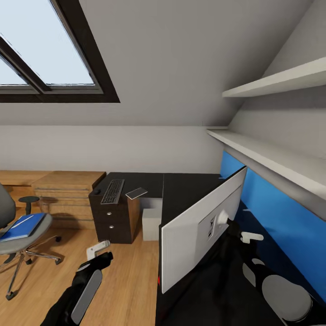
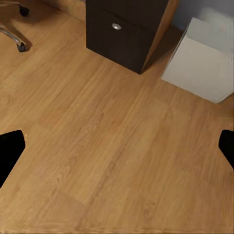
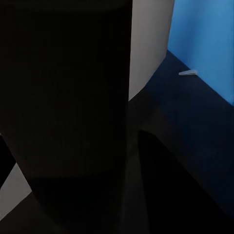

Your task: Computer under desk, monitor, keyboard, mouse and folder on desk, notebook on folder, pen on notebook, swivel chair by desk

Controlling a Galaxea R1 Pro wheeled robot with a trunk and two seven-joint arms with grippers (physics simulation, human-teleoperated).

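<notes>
1. The monitor point(image 1: 199, 231) stands on the desk point(image 1: 181, 185), near right, pale back toward you.
2. You'd best treat it as top-heavy, stiff and fragile; hold it at the stand, never the screen face.
3. Your right gripper point(image 1: 246, 236) sits behind it; I cannot tell how its jaws stand.
4. Your left gripper point(image 2: 117, 148) is spread apart over the floor point(image 2: 117, 161).
5. The keyboard point(image 1: 112, 191) lies far left.
</notes>
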